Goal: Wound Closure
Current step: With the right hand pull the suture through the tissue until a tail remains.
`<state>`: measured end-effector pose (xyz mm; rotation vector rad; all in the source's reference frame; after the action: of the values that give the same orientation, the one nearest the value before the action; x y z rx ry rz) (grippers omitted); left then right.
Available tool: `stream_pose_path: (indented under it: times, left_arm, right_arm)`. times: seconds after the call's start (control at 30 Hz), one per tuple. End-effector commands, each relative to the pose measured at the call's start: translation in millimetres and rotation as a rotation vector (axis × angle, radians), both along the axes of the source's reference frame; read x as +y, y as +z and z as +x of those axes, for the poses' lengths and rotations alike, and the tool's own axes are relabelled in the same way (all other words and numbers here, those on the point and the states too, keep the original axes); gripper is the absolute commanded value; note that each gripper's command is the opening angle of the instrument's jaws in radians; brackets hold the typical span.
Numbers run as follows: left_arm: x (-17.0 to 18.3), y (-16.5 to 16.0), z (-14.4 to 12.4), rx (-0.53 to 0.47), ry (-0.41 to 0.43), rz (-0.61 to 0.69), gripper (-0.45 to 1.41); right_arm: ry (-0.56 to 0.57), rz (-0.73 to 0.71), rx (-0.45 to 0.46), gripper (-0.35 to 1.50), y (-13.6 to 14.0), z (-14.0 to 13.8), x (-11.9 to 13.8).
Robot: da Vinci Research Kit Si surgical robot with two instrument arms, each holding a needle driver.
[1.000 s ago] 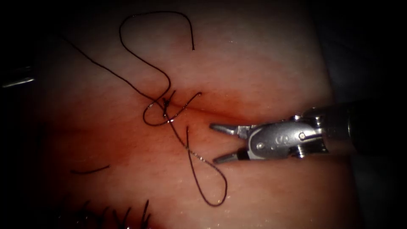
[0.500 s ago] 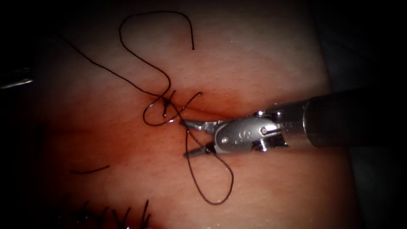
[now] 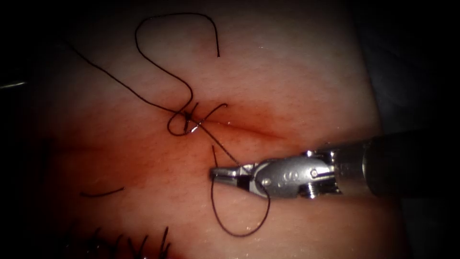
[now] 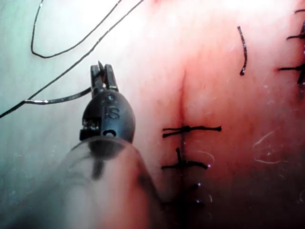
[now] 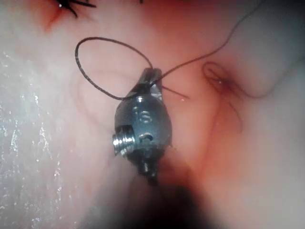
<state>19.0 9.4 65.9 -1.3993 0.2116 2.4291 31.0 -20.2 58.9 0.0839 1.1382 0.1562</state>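
My right tool [image 3: 214, 173] comes in from the right, in front of the cut [image 3: 254, 128], with its jaws shut on the dark thread [image 3: 225, 152]. That thread runs up to a knot [image 3: 189, 118] at the cut's left end. Below the jaws it hangs in a loop [image 3: 239, 233]. The right wrist view has the same grip [image 5: 151, 76] and loop [image 5: 93, 59]. My left tool [image 4: 102, 71] has its jaws shut with the curved needle between them. The glinting needle runs into the jaws, and its tip sticks out past them.
The thread's long tail [image 3: 143, 52] curls over the tissue [image 3: 297, 72] behind the knot and ends free. A short cut piece of thread [image 3: 101, 193] lies at the left. Earlier stitches [image 3: 134, 242] sit at the near edge; the left wrist view has tied stitches [image 4: 188, 129] too.
My right tool moved left to the thread, shut its jaws on it and drew it toward the near side. The small loop by the knot shrank.
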Motion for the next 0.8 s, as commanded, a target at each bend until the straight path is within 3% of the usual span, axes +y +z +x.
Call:
stream_pose_path:
  times: [0.03,0.3,0.5,0.63,0.7,0.73,0.8]
  left_arm:
    - [0.1,0.7,-0.5,0.0,-0.001,-0.001,-0.45]
    - [0.2,0.2,0.3,0.009,0.002,0.003,-0.45]
    - [0.3,0.2,0.9,0.01,-0.005,0.001,-0.45]
    - [0.2,0.2,0.7,0.012,-0.007,0.001,-0.45]
    - [0.2,0.1,0.7,0.012,-0.007,0.001,-0.45]
    - [0.2,0.1,0.7,0.013,-0.007,0.001,-0.45]
    - [0.2,0.1,0.8,0.013,-0.007,0.001,-0.45]
  right_arm:
    - [-0.023,0.015,0.007,-0.35,-1.7,1.3,-3.0]
    - [-0.134,0.077,-0.021,-0.35,-9.3,3.7,-12.6]
    - [-0.171,0.099,0.0,-0.35,-12.6,4.3,-15.1]
    - [-0.177,0.067,0.023,-0.32,-12.7,4.4,-14.5]
    - [-0.17,0.046,0.045,0.68,-12.0,4.1,-13.1]
    - [-0.169,0.039,0.051,0.96,-11.5,3.9,-12.4]
    - [-0.168,0.0,0.052,1.2,-10.3,3.0,-10.6]
